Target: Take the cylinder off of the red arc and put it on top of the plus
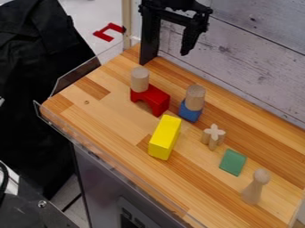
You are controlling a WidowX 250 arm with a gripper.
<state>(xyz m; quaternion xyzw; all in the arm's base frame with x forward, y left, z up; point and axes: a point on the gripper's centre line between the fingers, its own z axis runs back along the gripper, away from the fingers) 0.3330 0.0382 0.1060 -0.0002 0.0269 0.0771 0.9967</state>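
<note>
The gripper hangs at the top of the view, pointing down behind the blocks, its two black fingers wide apart with nothing between them. In front of it and lower, a light wooden cylinder stands upright on the left end of the red arc. To the right, the wooden plus stands on the table with its cross-shaped top bare.
A second wooden cylinder stands on a blue block between arc and plus. A yellow block lies in front, a green block and wooden peg figure at right. A grey plank wall rises behind the table.
</note>
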